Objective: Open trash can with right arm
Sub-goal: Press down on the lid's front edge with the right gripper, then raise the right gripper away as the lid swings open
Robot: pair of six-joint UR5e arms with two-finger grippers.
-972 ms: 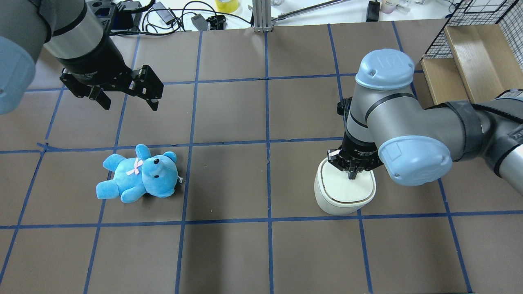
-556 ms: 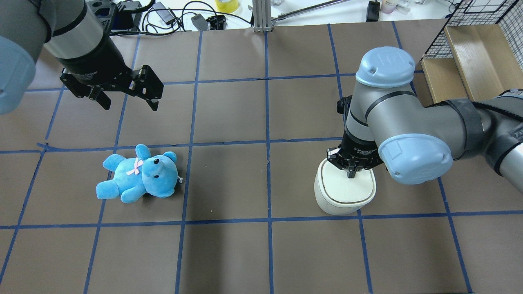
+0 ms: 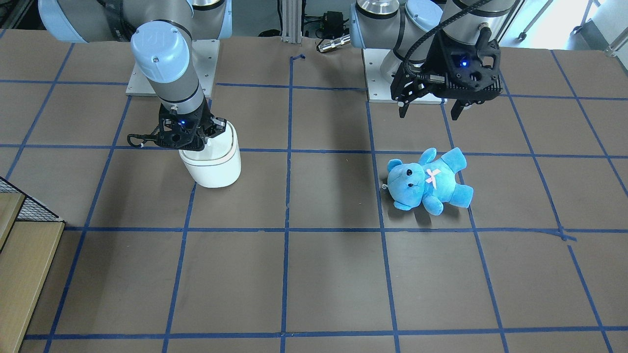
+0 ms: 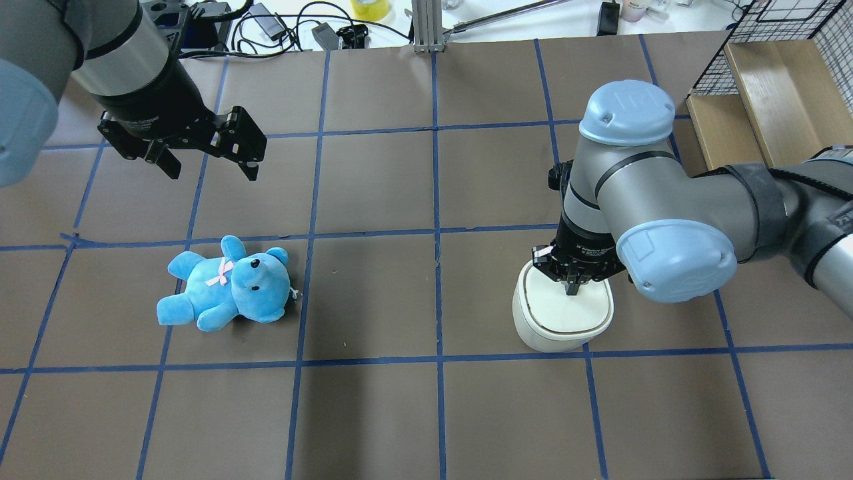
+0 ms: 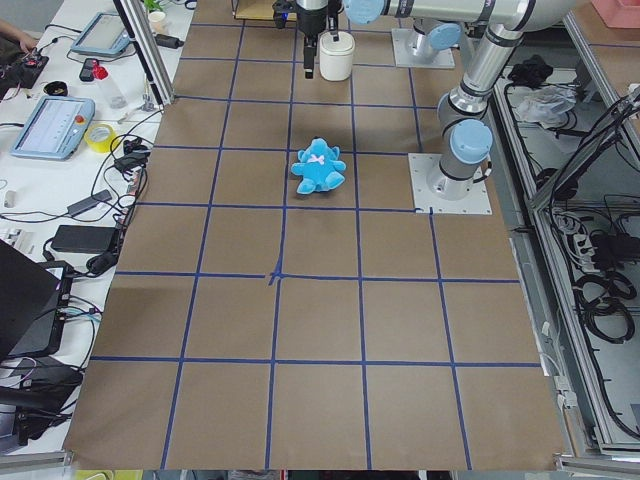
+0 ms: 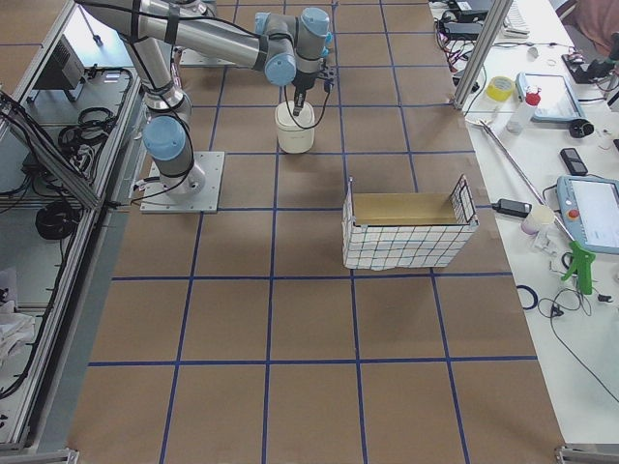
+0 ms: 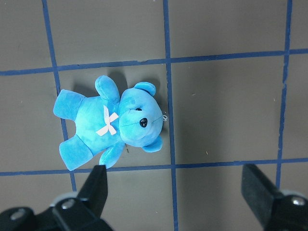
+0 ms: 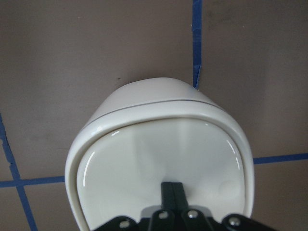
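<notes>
The right claw [image 4: 572,288], clenched, touches the trash can [image 4: 556,327] on top. This looks like the pressing step. Next it likely needs a firm downward push.

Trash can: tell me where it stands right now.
In the overhead view the trash can stands in the right half, directly under the right gripper, well right of the blue teddy bear.

Trash can [image 4: 563,319] partly under right claw [image 4: 572,289]

Grey tubular right arm [image 4: 666,193], light-blue joint caps [image 4: 626,112], black blue-lit right gripper [image 4: 572,288]
</notes>
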